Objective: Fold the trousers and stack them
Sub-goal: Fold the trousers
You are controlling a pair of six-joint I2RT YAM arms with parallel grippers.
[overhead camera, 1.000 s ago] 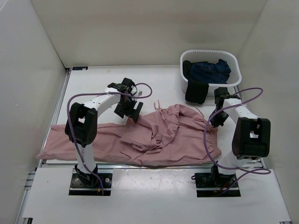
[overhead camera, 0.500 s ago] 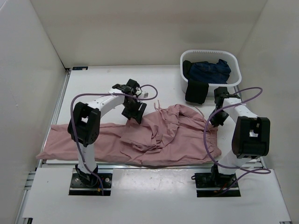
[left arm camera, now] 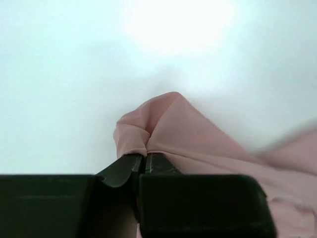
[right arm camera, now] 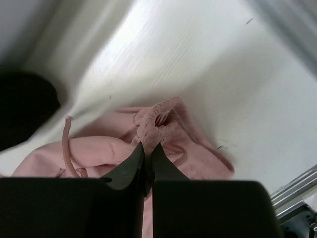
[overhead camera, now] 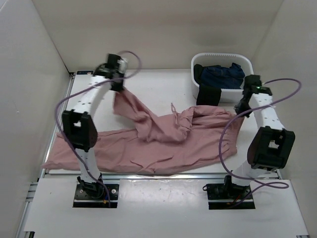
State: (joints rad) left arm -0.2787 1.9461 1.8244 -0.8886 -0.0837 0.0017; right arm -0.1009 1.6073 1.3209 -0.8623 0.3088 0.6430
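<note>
The dusty-pink trousers [overhead camera: 163, 139] lie spread across the near half of the table, one leg reaching to the left edge. My left gripper [overhead camera: 120, 88] is shut on a fold of the trousers [left arm camera: 163, 124] and holds it up at the back left, so the cloth rises in a ridge. My right gripper [overhead camera: 241, 113] is shut on the gathered waistband [right arm camera: 161, 121] at the trousers' right end, next to the basket. A thin pink drawstring [right arm camera: 66, 146] hangs loose beside it.
A white basket [overhead camera: 247, 69] at the back right holds a dark navy garment [overhead camera: 223, 74], with a black piece draped over its front wall. White walls enclose the table on three sides. A metal rail runs along the near edge.
The left gripper shut on the trousers near the middle and pulled that fold up and toward the back left. The right gripper moved back toward the basket with the waistband, stretching the cloth.
</note>
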